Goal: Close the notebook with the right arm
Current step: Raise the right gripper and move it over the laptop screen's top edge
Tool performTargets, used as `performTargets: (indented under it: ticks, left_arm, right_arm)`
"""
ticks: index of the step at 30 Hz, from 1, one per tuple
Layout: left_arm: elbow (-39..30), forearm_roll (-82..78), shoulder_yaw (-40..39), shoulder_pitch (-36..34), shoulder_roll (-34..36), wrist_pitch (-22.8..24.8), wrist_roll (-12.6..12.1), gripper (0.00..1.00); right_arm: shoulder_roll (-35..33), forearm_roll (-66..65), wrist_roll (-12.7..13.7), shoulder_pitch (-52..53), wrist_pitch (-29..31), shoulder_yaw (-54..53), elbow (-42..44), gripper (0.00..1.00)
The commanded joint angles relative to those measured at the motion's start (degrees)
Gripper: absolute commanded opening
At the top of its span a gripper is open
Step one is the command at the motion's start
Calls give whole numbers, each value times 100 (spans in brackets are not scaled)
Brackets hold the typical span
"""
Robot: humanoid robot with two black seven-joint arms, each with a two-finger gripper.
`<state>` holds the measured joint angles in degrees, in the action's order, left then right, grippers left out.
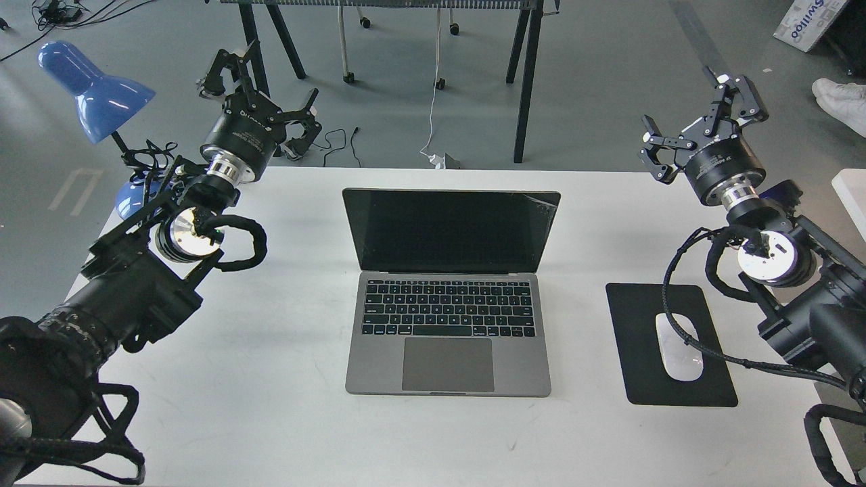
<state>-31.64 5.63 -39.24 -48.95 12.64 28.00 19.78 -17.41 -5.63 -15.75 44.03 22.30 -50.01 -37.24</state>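
The notebook [448,291] lies open in the middle of the white table [270,406], its black screen upright and facing me. Its space-grey base with black keyboard and trackpad points toward me. My right gripper [700,111] is open and empty. It is held above the table's far right edge, to the right of the screen's top right corner and clear of it. My left gripper [260,101] is open and empty above the table's far left corner, near the blue lamp.
A black mouse pad [676,345] with a white mouse [678,346] lies right of the notebook, partly crossed by my right arm's cable. A blue desk lamp [95,91] stands at the far left. Table legs [524,81] stand on the floor behind.
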Motion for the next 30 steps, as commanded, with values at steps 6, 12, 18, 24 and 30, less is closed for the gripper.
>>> performTargets:
  ticks: [6, 12, 18, 24, 30]
  left_arm:
    - [0, -9, 4, 0, -7, 0, -1, 100]
    - [0, -9, 4, 8, -7, 0, -1, 100]
    - [0, -9, 13, 8, -7, 0, -1, 100]
    - [0, -9, 13, 8, -16, 0, -1, 100]
    - [0, -9, 13, 8, -16, 0, -1, 100]
  right_arm:
    - [502, -9, 19, 484, -15, 860, 67, 100]
    - [599, 0, 19, 458, -6, 1291, -3, 100]
    - [537, 0, 19, 344, 3, 1415, -284, 100]
    - [213, -9, 28, 80, 11, 1712, -872, 100]
    - [-174, -9, 19, -104, 11, 2126, -1505, 100]
